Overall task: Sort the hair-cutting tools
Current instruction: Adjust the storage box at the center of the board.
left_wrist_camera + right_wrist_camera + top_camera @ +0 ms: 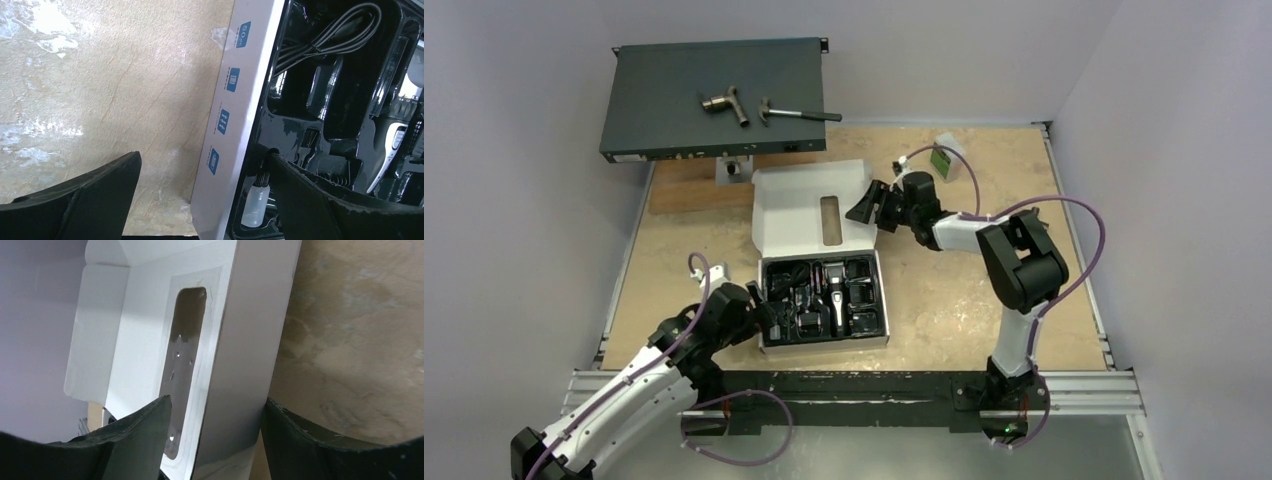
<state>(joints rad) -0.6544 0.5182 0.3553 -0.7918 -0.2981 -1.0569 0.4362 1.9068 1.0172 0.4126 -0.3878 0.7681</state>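
left gripper (202,157) spread wide astride white box (235,100) wall, right gripper (216,401) straddling lid (140,315) edge, grip unclear, hair clipper (835,290) inside

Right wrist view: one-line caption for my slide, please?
Right arm's fingers straddle the side wall of the box's open white lid, beside its window cutout.

bare table (954,290) right of the box (824,346), tray (879,300) open from above, raised lid (794,210) a wall behind it
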